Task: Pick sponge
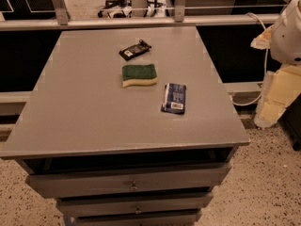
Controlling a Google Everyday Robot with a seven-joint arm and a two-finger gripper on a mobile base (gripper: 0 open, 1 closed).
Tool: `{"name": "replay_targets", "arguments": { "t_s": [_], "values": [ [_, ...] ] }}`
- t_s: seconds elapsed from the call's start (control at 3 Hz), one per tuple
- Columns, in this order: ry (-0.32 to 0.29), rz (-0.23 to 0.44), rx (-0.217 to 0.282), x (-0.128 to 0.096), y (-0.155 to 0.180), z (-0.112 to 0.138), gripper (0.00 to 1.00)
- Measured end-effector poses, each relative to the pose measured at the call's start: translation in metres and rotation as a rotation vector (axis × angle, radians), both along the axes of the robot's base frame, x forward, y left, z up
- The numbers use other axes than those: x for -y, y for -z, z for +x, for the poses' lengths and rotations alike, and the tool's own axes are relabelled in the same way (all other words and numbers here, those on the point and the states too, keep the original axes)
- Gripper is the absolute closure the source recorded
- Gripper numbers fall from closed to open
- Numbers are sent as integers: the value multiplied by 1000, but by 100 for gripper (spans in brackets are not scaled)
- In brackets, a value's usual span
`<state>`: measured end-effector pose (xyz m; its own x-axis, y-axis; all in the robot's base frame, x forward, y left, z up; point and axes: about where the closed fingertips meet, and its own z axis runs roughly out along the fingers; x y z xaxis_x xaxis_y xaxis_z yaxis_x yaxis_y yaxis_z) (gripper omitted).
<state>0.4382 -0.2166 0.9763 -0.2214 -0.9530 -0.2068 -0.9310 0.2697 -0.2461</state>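
Nearest, drawers (134, 185) front the grey table (84, 112). Toward the right edge lies a dark blue packet (174, 98). Just beyond it, near the tabletop's centre, the sponge (139, 75) rests flat, green side up. A small black packet (135, 50) lies nearer the far edge. Gripper (277, 95): off the right edge, well apart from the sponge; open.

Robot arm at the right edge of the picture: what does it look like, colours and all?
Only part of it shows. The arm has a smooth, rounded white shell. Below it, at the picture's right edge, is the gripper, which appears blocky and pale yellow. A thin light cable loops down next to it. No markings are visible.
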Motion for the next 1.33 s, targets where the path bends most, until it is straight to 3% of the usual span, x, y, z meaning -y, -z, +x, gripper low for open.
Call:
{"name": "replay_targets", "arguments": {
  "t_s": [0.33, 0.67, 1.0, 1.33],
  "values": [
    [0, 0, 0, 0, 0, 0, 0],
    [-1, 69, 19, -4, -1, 12, 0],
    [-49, 256, 63, -12, 2, 47, 0],
    [-105, 383, 83, -22, 9, 69, 0]
  ]
}}
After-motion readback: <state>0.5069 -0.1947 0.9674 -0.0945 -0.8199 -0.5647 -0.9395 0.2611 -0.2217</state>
